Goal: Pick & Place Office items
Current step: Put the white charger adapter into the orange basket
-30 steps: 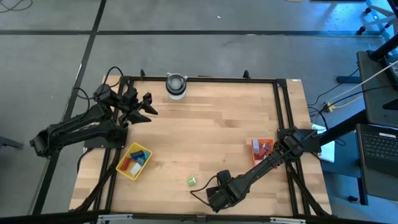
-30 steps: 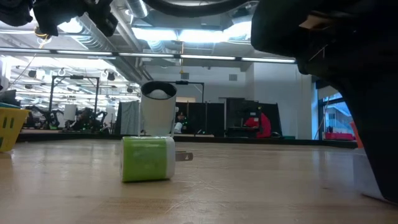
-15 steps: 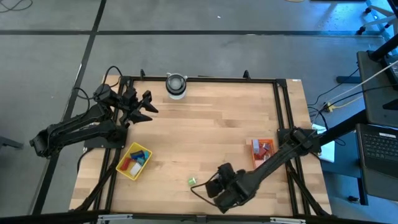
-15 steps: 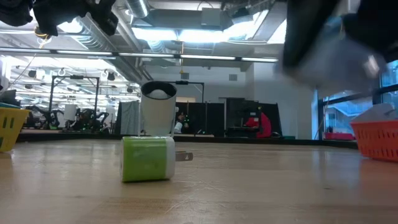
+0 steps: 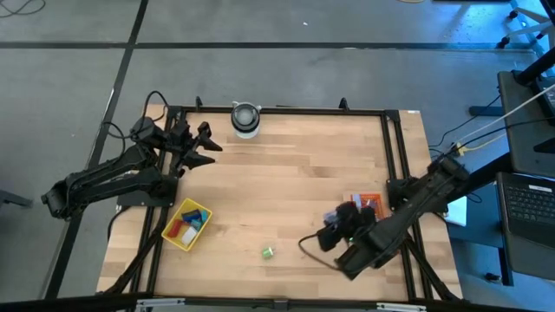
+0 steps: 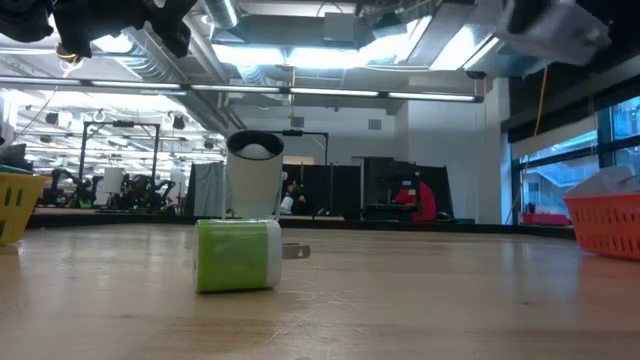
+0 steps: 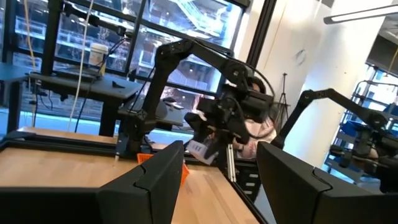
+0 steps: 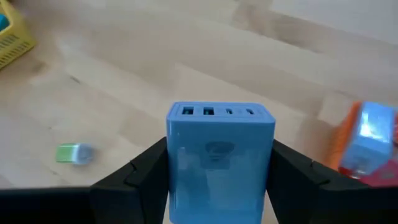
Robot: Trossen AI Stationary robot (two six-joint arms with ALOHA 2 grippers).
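My right gripper (image 8: 221, 186) is shut on a blue charger block (image 8: 221, 158) whose far face shows a row of ports. It hangs over the table beside the red tray (image 5: 371, 201); in the high view this gripper (image 5: 335, 230) is left of that tray. A green block (image 5: 268, 252) lies on the wood near the front edge, also seen close up in the low view (image 6: 237, 255). The yellow tray (image 5: 186, 224) holds several small items. My left gripper (image 5: 205, 146) stays raised at the far left, open, with nothing between its fingers. My right gripper pinches the blue block by its two opposite side faces (image 8: 176, 168), one finger (image 8: 140, 177) on each. The fingers slant downward from the near right. The block's port face points away from the wrist, and the block is lifted clear of the table.
A round grey-white cylinder (image 5: 245, 120) stands at the middle of the far edge. The red tray holds a blue packet (image 8: 372, 138). A black frame (image 5: 397, 156) runs along the table's sides. Bare wood (image 5: 295, 182) lies between the two trays.
My right gripper has risen from low near the table's front edge and swung toward the right, up beside the red tray, tipping to point less steeply down. The green block has stayed where it was.
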